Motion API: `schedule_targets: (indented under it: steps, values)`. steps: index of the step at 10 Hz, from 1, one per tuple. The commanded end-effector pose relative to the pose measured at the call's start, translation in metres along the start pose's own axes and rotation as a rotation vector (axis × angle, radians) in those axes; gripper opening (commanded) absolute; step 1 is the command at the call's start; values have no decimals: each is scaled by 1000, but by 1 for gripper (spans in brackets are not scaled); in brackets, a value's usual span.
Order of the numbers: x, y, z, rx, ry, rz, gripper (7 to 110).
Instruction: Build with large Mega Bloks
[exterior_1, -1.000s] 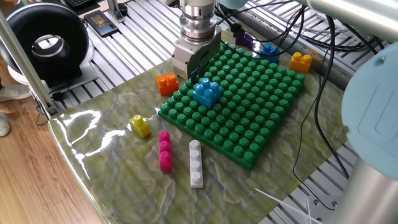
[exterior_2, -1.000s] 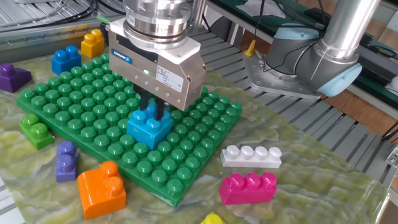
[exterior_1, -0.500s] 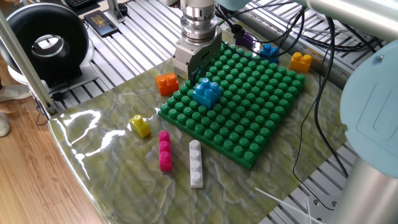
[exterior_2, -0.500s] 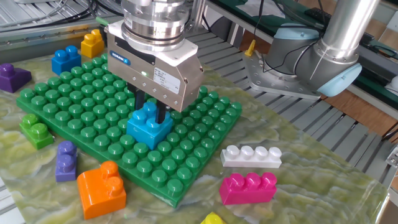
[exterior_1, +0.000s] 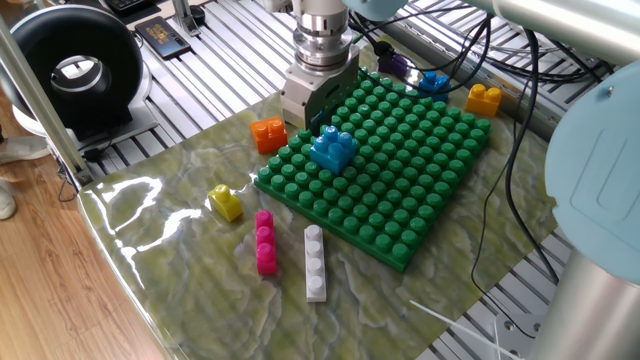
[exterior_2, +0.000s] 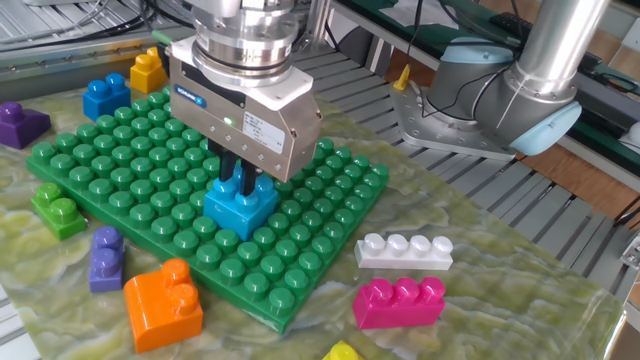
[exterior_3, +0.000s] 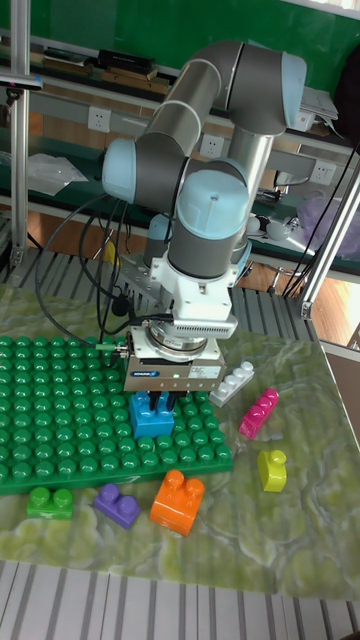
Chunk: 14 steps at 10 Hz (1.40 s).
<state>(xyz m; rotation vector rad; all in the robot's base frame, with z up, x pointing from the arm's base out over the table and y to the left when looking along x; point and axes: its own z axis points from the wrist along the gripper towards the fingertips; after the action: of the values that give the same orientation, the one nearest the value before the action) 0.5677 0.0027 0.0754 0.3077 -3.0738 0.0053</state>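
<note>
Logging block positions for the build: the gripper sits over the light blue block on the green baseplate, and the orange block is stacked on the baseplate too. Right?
Not quite. The gripper does sit over the light blue block on the green baseplate, but the orange block is not on the baseplate: it lies on the table just off the plate's edge. The other fixed view shows this.

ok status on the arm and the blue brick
Gripper straddling light blue plastic brick, grip unclear. Brick seated on green studded baseplate. Nothing in the way.
</note>
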Motion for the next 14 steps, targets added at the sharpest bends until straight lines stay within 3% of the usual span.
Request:
schedule_targets:
  steps: [1,14]
  values:
    - [-2,-1,2,-8,-6,3,22]
    - [4,-1,7,-16,15,-11,22]
